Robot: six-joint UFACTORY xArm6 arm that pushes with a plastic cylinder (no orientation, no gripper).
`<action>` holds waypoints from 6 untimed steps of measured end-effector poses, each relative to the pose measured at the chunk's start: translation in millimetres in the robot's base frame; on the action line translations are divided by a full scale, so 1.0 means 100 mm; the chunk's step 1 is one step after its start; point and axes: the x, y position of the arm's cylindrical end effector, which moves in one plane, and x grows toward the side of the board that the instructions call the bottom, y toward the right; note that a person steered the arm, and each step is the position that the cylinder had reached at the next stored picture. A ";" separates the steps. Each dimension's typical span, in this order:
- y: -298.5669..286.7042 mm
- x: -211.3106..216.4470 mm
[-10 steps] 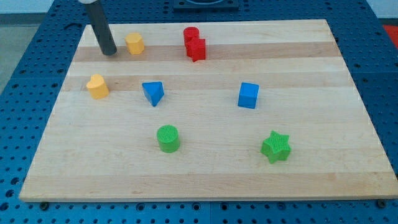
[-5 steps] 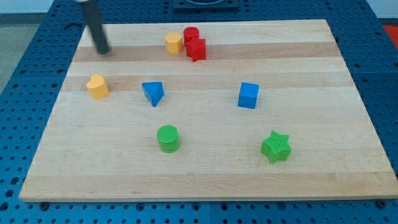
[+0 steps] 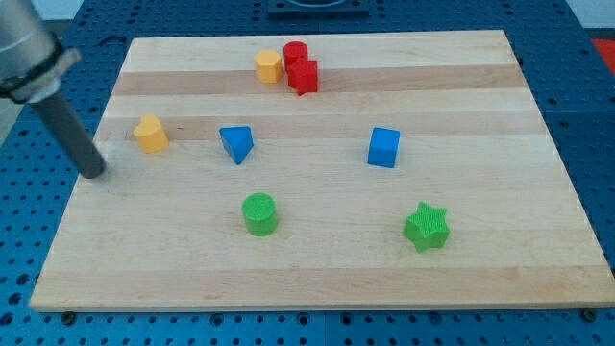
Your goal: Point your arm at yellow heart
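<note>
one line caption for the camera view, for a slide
My tip rests near the board's left edge, just left of and below the yellow heart, apart from it.

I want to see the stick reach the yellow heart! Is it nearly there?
Nearly. Already done: my tip is down on the board's left edge, on the same side as the yellow heart. In hand: closing the gap, since the tip sits to the view's left of the heart and a little lower, not touching it. Left: moving right and slightly up to the heart. The blue triangle block stays beyond it, out of the way.
</note>
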 end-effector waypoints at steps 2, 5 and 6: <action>0.50 -0.22; 0.22 -0.32; 0.79 -0.55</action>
